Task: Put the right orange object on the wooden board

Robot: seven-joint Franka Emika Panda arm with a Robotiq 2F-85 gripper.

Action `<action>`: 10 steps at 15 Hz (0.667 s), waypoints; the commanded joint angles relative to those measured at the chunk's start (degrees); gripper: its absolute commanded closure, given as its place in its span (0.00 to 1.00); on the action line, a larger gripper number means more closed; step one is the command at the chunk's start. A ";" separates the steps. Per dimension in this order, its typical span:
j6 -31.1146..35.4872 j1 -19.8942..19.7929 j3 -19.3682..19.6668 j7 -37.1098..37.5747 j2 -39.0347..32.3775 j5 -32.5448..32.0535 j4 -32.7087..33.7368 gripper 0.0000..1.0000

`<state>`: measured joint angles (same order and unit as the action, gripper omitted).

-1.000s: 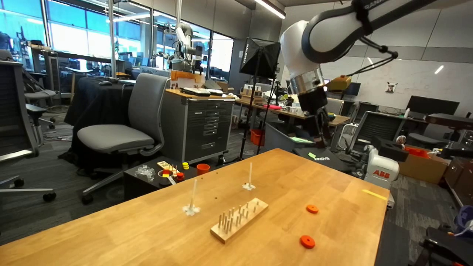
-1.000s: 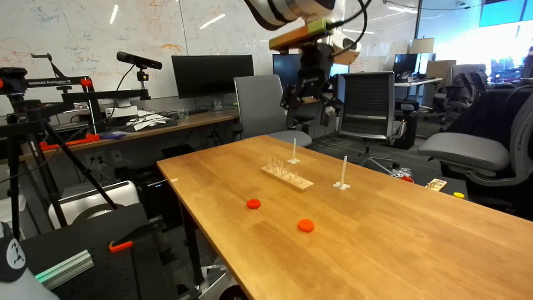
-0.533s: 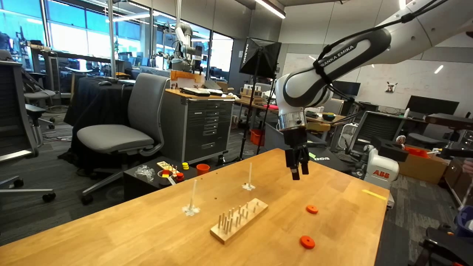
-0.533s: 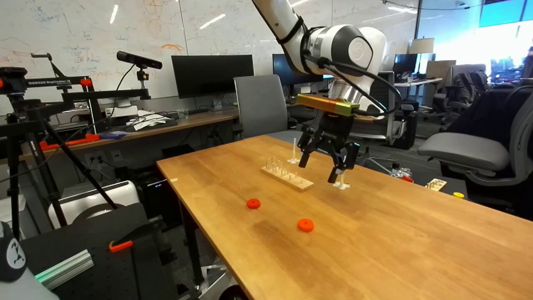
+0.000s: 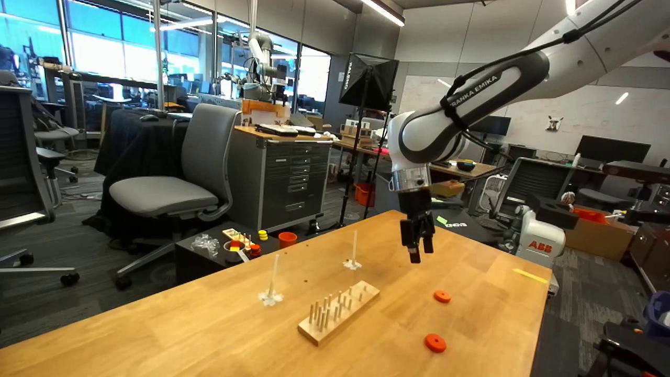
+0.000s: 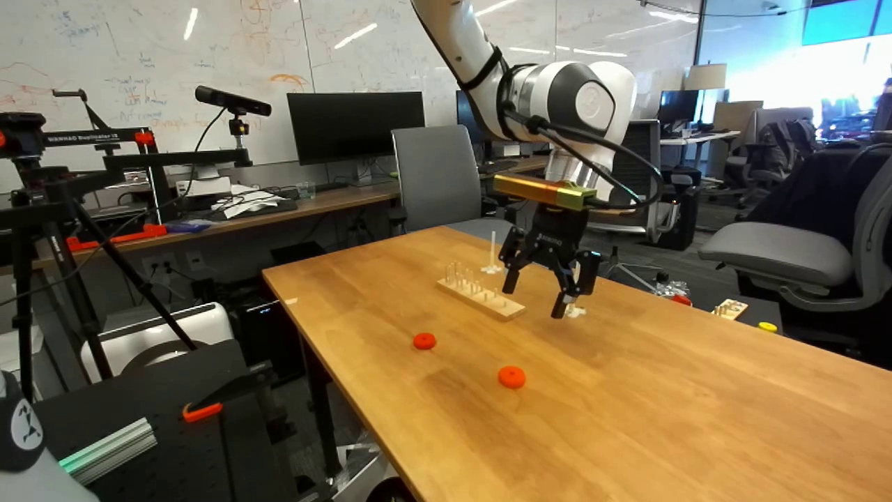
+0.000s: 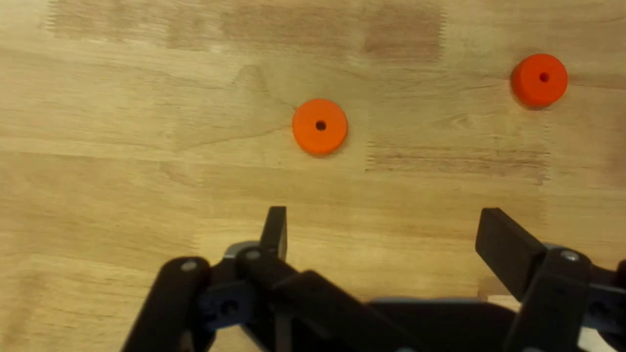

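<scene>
Nothing has yet been placed on the pegged wooden board [image 6: 481, 300]; near its sparsely pegged end the Robotiq gripper [image 7: 379, 227] is poised, jaws parted wide around nothing, so grasp, carry and placement are judged still to be done. Well apart from that end, on the tabletop [image 6: 627, 404], the right orange disc [image 6: 512, 377] (so judged from both exterior views) is seen: flat, round, pierced by a small central hole.

In an exterior view the arm [image 5: 515, 73] slants in from upper right, gripper [image 5: 422, 252] pointing down, fingers [image 7: 508, 249] apart in the wrist view's lower half.
</scene>
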<state>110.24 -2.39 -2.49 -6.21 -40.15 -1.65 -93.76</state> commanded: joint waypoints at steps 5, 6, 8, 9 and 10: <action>5.34 0.43 1.76 1.32 -4.47 -0.21 -1.21 0.00; 4.52 0.34 1.73 1.18 -4.97 -0.21 -0.97 0.00; 3.99 0.21 1.57 1.21 -5.75 0.05 -1.08 0.00; 4.39 0.20 1.56 1.16 -5.80 0.00 -1.59 0.00; 4.34 0.25 1.58 1.17 -5.53 -0.10 -2.34 0.00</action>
<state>115.39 -2.23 -1.08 -4.88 -46.00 -2.29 -95.36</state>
